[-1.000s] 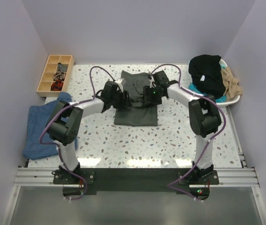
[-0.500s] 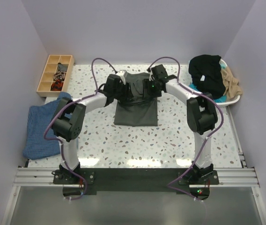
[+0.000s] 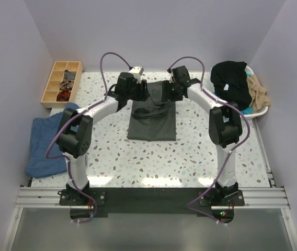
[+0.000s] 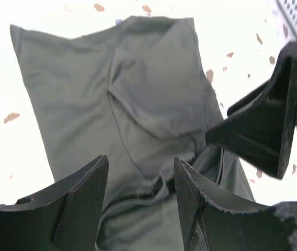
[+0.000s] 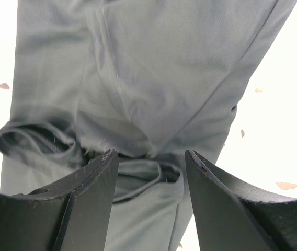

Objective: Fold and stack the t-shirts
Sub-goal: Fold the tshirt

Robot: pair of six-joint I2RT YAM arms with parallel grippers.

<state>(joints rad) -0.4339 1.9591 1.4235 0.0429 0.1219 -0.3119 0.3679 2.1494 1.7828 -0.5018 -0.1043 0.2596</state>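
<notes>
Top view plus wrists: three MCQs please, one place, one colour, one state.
1. Where is the wooden tray? A far-left corner B far-right corner C near edge
2. Colour of the middle t-shirt? A tan B charcoal grey C teal
3. The left end effector and the right end effector are? A both open B both shut C one shut
1 A: it sits far left in the top view. 2 B: dark grey in every view. 3 A: both wrist views show fingers apart.
</notes>
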